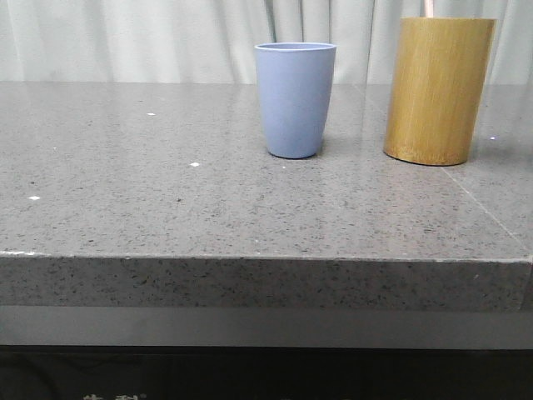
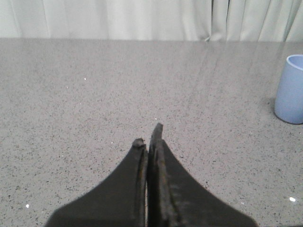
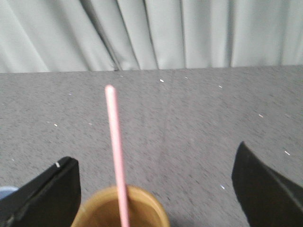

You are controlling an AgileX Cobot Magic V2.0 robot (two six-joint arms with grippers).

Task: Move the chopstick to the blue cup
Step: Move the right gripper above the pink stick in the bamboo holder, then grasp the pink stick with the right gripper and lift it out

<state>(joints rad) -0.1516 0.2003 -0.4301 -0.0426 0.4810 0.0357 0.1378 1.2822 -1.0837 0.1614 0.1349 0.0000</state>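
The blue cup (image 1: pixel 295 100) stands upright at the middle back of the table and also shows in the left wrist view (image 2: pixel 289 90). One pale pink chopstick (image 3: pixel 116 151) stands in the yellow-brown bamboo holder (image 3: pixel 120 210); only its tip (image 1: pixel 428 7) shows in the front view. My right gripper (image 3: pixel 156 156) is open above the holder, its fingers wide on either side of the chopstick and clear of it. My left gripper (image 2: pixel 149 135) is shut and empty, over bare table to the left of the cup. Neither gripper shows in the front view.
The bamboo holder (image 1: pixel 438 90) stands just right of the blue cup, with a small gap between them. The grey speckled table (image 1: pixel 166 192) has its front edge near me. A pale curtain (image 1: pixel 125 37) hangs behind the table.
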